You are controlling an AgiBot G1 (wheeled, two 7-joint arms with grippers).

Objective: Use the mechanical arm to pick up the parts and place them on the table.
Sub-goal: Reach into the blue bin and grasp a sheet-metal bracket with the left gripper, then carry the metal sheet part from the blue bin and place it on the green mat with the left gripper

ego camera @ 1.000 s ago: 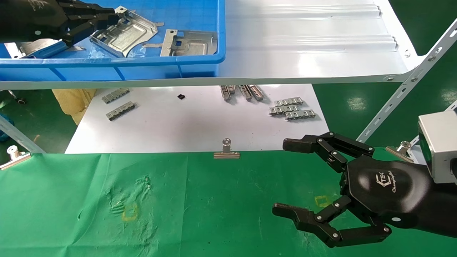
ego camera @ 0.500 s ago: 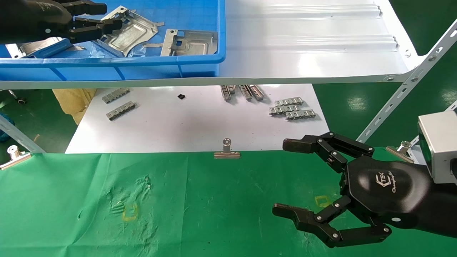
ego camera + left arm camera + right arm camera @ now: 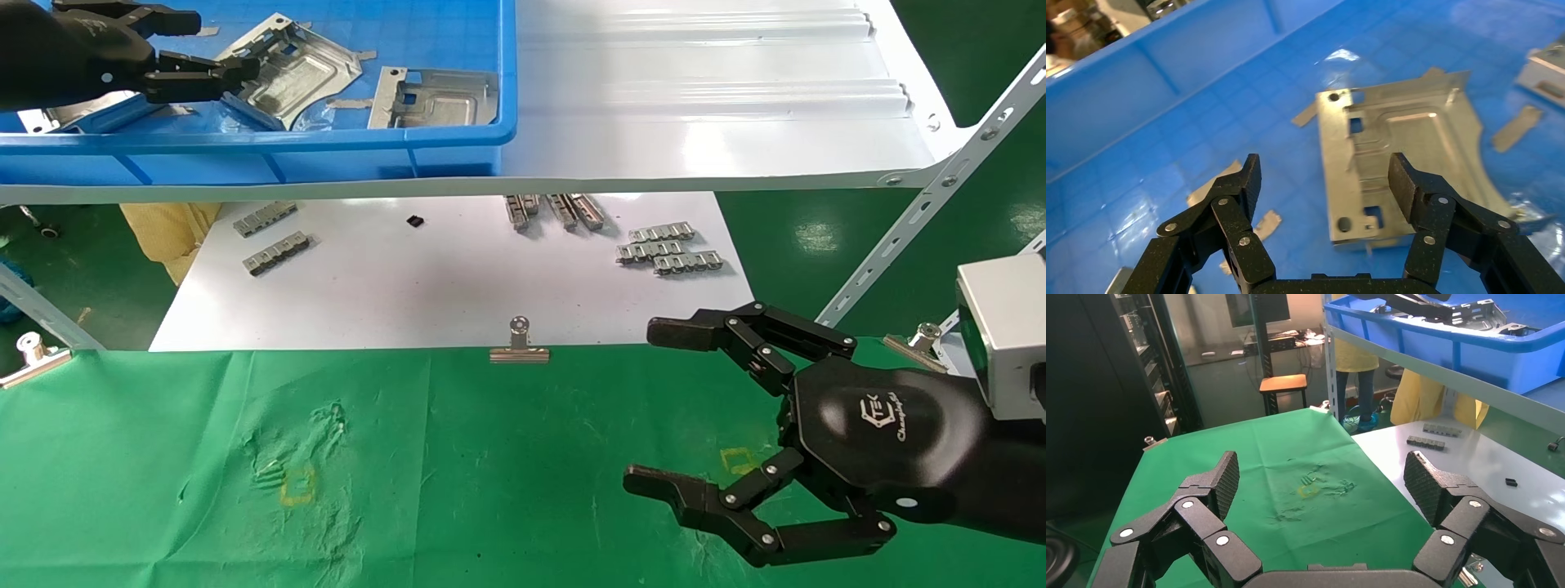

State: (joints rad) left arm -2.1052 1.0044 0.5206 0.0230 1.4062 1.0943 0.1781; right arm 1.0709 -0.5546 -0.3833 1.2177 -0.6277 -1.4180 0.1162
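Flat stamped silver-grey metal plate point(image 3: 1398, 168) lies in the blue plastic bin point(image 3: 458, 135): thin, stiff, probably slick, so pinch its raised bent edge. Left gripper point(image 3: 1324, 177) hovers spread above it; right gripper point(image 3: 666, 408) hangs open over the green cloth surface point(image 3: 490, 490).

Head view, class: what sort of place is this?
Probably a factory workstation: stamped metal parts in a blue bin on a steel-framed shelf, above a green-clothed table.

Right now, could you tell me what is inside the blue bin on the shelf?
The blue bin holds sheet-metal parts: one just ahead of the open left gripper, another beside it, plus small scraps. The arm and the bin's front wall hide its left corner.
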